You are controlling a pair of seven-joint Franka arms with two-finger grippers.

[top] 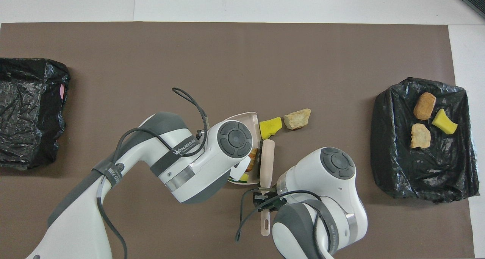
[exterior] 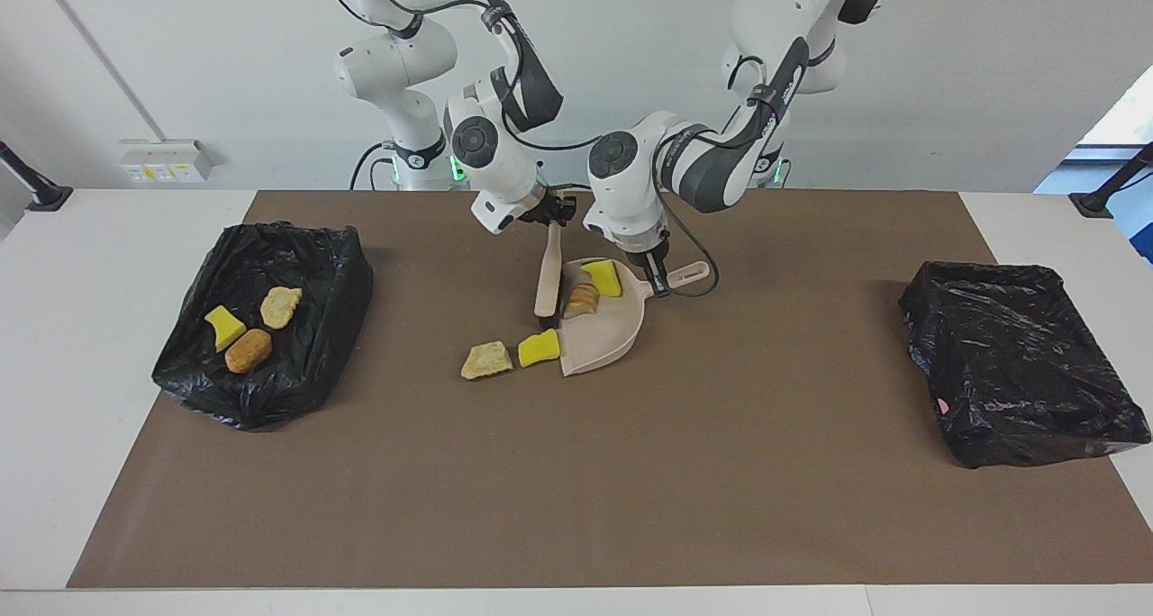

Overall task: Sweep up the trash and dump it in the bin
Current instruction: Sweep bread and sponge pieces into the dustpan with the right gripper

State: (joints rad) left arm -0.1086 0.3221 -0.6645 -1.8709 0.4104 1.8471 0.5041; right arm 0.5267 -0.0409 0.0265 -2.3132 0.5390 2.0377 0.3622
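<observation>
Trash split three ways: yellow sponge piece (exterior: 602,278) and tan bread lump (exterior: 582,300) inside dustpan (exterior: 605,337), yellow chunk (exterior: 539,348) and tan chunk (exterior: 485,360) lined up end to end just off its mouth, toward the right arm's end; three more in black-bagged bin (exterior: 315,265). Right gripper (exterior: 551,215) clamped on brush (exterior: 548,278), long axis running away from robots, bristles at pan's lip; left gripper (exterior: 658,278) pinching dustpan handle. Second bagged bin (exterior: 1018,364) well apart at the left arm's end.

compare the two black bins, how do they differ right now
The bin at the right arm's end holds three pieces: a yellow sponge chunk and two brown lumps. The bin at the left arm's end shows no trash, and a small pink spot marks its side. Both are lined with crinkled black plastic.
</observation>
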